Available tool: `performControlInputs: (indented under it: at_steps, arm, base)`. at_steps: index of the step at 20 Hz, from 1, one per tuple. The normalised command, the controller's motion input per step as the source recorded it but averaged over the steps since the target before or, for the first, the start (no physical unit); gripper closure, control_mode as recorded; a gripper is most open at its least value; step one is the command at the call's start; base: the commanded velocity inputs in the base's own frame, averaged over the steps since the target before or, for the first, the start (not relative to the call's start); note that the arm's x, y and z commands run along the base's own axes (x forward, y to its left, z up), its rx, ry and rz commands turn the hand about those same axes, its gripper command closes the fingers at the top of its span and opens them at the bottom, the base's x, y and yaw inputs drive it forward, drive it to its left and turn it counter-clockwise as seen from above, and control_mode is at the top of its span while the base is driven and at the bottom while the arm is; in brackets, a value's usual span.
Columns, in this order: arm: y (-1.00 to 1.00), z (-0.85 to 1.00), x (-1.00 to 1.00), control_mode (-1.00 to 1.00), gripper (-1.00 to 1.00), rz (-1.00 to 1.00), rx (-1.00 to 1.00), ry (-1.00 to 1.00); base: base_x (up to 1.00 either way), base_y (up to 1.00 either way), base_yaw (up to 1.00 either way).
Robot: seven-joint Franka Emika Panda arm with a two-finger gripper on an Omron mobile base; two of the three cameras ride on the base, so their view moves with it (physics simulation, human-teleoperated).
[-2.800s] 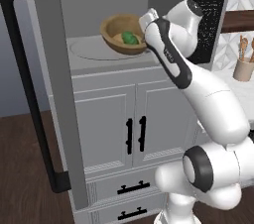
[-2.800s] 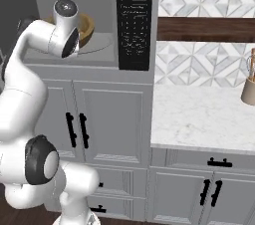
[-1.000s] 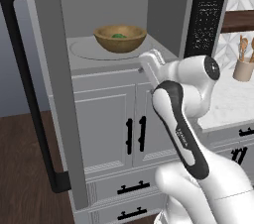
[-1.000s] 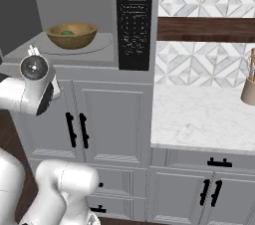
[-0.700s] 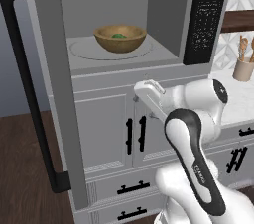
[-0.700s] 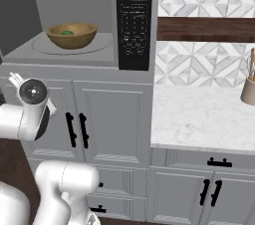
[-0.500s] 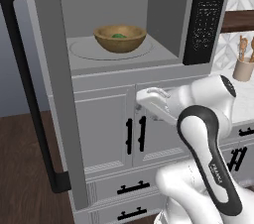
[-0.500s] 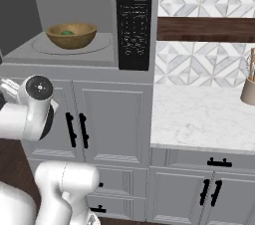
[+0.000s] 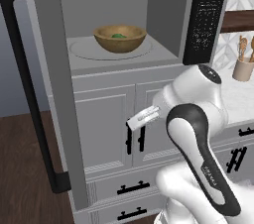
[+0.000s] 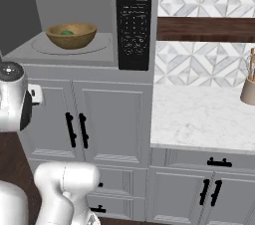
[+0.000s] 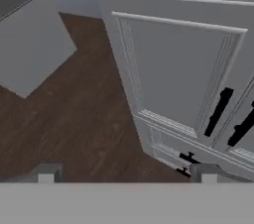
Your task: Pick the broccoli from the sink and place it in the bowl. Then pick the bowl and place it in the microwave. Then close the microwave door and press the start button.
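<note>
The light-brown wooden bowl [image 9: 119,38] sits on the round plate inside the open microwave [image 9: 163,15], and the green broccoli [image 9: 118,35] lies in it. From the right base view the bowl [image 10: 71,35] and broccoli [image 10: 66,33] are left of the black keypad [image 10: 133,20]. The microwave door [image 9: 52,79] stands swung out to the left, its black bar handle [image 9: 22,79] facing away. My gripper [image 9: 143,118] hangs below the microwave, in front of the cabinet doors, open and empty. In the hand view its fingertips [image 11: 45,173] stand wide apart. The sink is out of view.
Grey cabinet doors with black handles [image 9: 135,139] lie just behind the gripper. The hand view looks down on a cabinet door [image 11: 183,69], dark wood floor [image 11: 74,119] and the open door's lower corner [image 11: 34,54]. A utensil holder [image 10: 248,89] stands on the marble counter [image 10: 199,114].
The arm has let go of the bowl inside the microwave, drawn back out and dropped down in front of the cabinet doors. Bowl and broccoli have stayed put.
</note>
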Motion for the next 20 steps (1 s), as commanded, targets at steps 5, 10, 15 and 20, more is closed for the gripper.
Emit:
performControlInputs:
  at_steps: [5, 10, 15, 20]
  arm:
    - [0.00, -0.22, -0.22, -1.00, -1.00, 0.59, -0.62, -0.63]
    - [-0.05, -0.30, -0.88, -1.00, -1.00, 0.45, -0.49, -0.56]
    - [0.28, -0.60, -0.47, -1.00, -1.00, 0.23, -0.36, -0.40]
    - [-0.11, -0.76, -0.52, -1.00, -1.00, 0.28, -0.25, -0.31]
  base:
    - [0.00, 0.00, 0.00]
    - [0.00, 0.00, 0.00]
    - [0.00, 0.00, 0.00]
    - [0.00, 0.00, 0.00]
